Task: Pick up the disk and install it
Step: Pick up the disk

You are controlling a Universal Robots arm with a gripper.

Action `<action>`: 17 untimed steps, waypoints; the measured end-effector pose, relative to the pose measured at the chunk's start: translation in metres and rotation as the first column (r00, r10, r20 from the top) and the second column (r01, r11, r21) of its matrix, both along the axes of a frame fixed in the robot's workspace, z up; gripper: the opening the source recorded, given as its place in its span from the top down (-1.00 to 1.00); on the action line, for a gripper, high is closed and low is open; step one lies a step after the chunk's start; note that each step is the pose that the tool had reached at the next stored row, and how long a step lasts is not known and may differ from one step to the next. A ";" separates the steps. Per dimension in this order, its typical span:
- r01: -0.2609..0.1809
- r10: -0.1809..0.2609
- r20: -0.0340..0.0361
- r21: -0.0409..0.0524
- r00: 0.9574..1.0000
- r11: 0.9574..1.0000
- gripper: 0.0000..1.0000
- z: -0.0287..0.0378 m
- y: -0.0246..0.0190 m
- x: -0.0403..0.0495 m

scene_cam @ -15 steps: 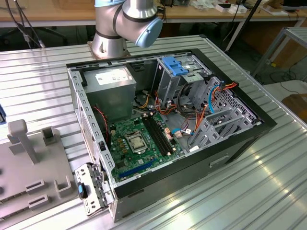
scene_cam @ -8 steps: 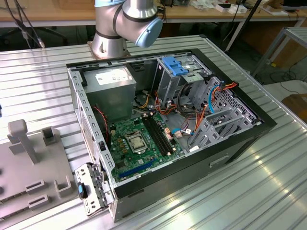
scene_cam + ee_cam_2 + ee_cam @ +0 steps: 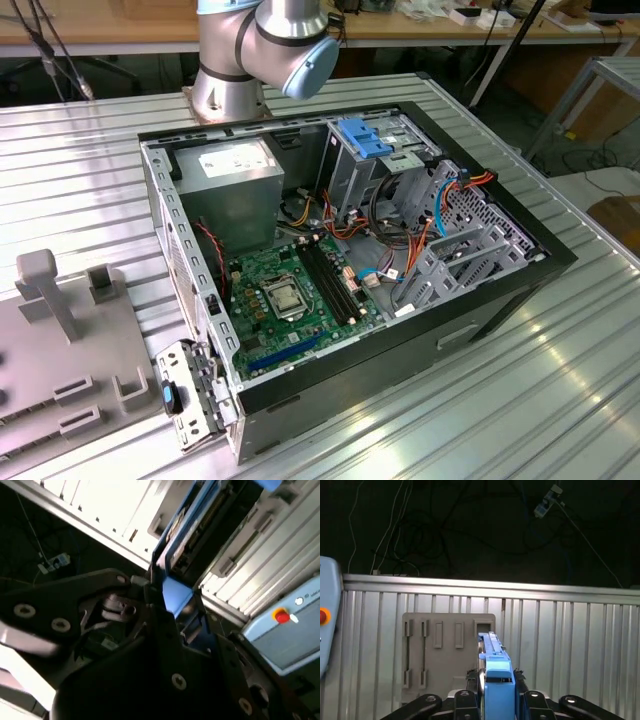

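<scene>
in the first wrist view the gripper (image 3: 496, 692) is drawn in narrow and clamps the disk (image 3: 495, 672). its dark fingers (image 3: 471, 685) press the blue side rails from both sides, and the drive stands on edge against a grey fixture plate (image 3: 440, 650) and the ribbed metal table (image 3: 570, 645). in the exterior view the arm (image 3: 265, 45) rises at the upper middle of the frame, behind the open computer case (image 3: 480, 300).

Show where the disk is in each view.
First wrist view: the disk stands edge-on in the gripper, before the grey holder plate.
Second wrist view: the disk reaches out from the gripper, against the ribbed table.
Exterior view: shared landmark, the grey holder plate, at the exterior view's left.
</scene>
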State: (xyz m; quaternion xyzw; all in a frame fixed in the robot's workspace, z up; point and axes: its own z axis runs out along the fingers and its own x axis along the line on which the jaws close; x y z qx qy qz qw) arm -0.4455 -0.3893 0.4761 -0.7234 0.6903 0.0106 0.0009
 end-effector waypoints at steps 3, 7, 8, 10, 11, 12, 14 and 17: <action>0.000 0.000 0.000 0.000 1.000 1.000 0.26 0.0097 0.0000 0.0000; 0.000 0.000 0.000 0.000 1.000 1.000 0.26 0.0326 0.0000 0.0000; 0.000 0.000 0.000 0.000 1.000 1.000 0.26 0.0401 0.0000 0.0000; 0.000 0.000 0.002 0.001 1.000 1.000 0.26 0.0518 0.0000 0.0000; 0.000 0.000 0.007 0.002 1.000 1.000 0.26 0.0526 0.0000 0.0000; 0.000 0.000 0.017 0.002 1.000 1.000 0.26 0.0530 0.0000 0.0000; 0.000 0.000 0.037 0.002 0.999 1.000 0.26 0.0534 0.0000 0.0000; 0.000 0.000 0.048 0.002 0.999 1.000 0.26 0.0536 0.0000 0.0001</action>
